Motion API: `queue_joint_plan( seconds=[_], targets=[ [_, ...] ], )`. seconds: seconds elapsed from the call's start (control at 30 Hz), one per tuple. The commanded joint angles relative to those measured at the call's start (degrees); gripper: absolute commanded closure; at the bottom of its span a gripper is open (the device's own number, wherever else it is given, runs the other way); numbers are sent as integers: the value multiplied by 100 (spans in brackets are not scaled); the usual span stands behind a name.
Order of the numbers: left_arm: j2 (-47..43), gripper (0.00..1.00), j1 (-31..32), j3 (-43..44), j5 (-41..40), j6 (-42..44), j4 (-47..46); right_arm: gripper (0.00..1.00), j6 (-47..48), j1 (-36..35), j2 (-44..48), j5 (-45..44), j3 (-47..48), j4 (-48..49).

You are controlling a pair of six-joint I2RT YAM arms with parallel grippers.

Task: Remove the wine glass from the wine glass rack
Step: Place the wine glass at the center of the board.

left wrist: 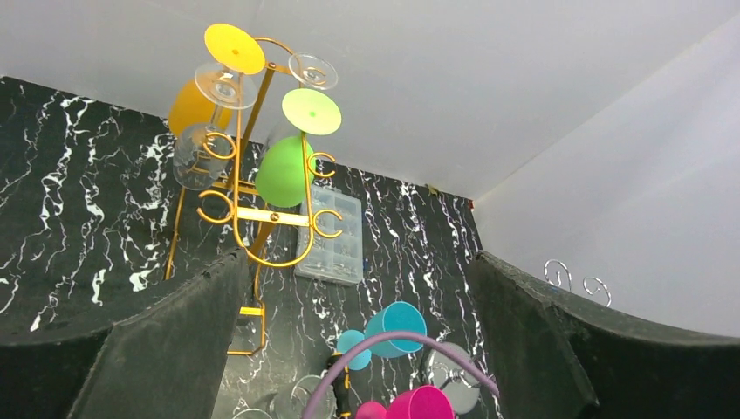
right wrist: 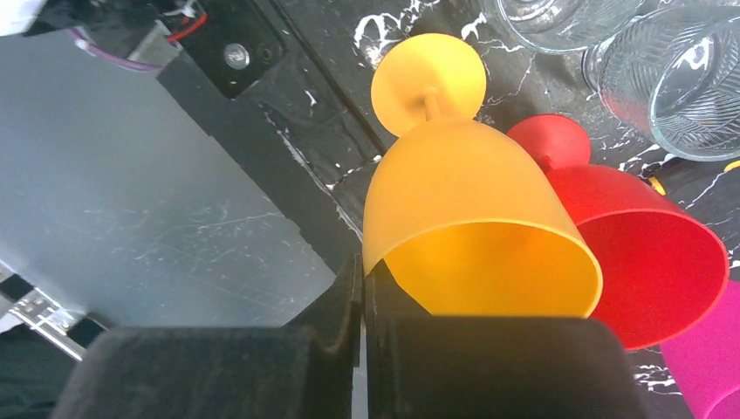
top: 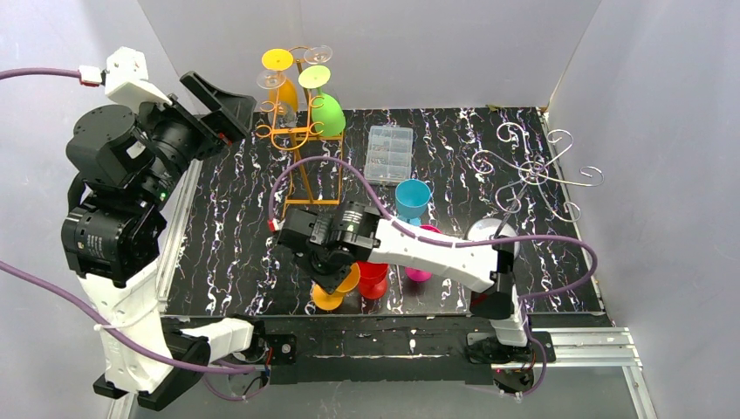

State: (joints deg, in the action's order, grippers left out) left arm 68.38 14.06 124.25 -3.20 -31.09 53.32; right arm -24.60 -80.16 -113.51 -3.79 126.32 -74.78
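Note:
The orange wire wine glass rack [top: 301, 131] stands at the back left. Upside down on it hang an orange glass [top: 284, 87], a green glass [top: 327, 113] and clear glasses [top: 272, 80]. My left gripper [top: 222, 109] is raised left of the rack, open and empty; in the left wrist view the rack [left wrist: 262, 214] and green glass [left wrist: 284, 170] lie ahead of it [left wrist: 358, 297]. My right gripper [right wrist: 364, 288] is shut on the rim of another orange wine glass [right wrist: 471, 227], one finger inside the bowl. This glass [top: 336, 292] is tilted low by the table's front edge.
A red glass [right wrist: 646, 253] stands beside the held one, with clear glasses [right wrist: 681, 78] and a magenta glass [right wrist: 707, 375] close by. A teal glass [top: 412, 199], a clear plastic box [top: 389, 153] and a silver wire rack [top: 532, 170] stand further back and right.

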Motion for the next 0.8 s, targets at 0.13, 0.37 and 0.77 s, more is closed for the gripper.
queue_joint_plan(
  seconds=[0.13, 0.37, 0.77],
  targets=[
    [17, 2, -4, -10, -411, 241, -160, 99, 309, -44, -350, -283, -18, -239],
    [-32, 2, -1, -114, -551, 431, -256, 99, 422, -44, -657, -406, 53, -270],
    [-44, 2, 0, -240, -642, 586, -266, 99, 447, -44, -974, -429, 408, -298]
  ],
)
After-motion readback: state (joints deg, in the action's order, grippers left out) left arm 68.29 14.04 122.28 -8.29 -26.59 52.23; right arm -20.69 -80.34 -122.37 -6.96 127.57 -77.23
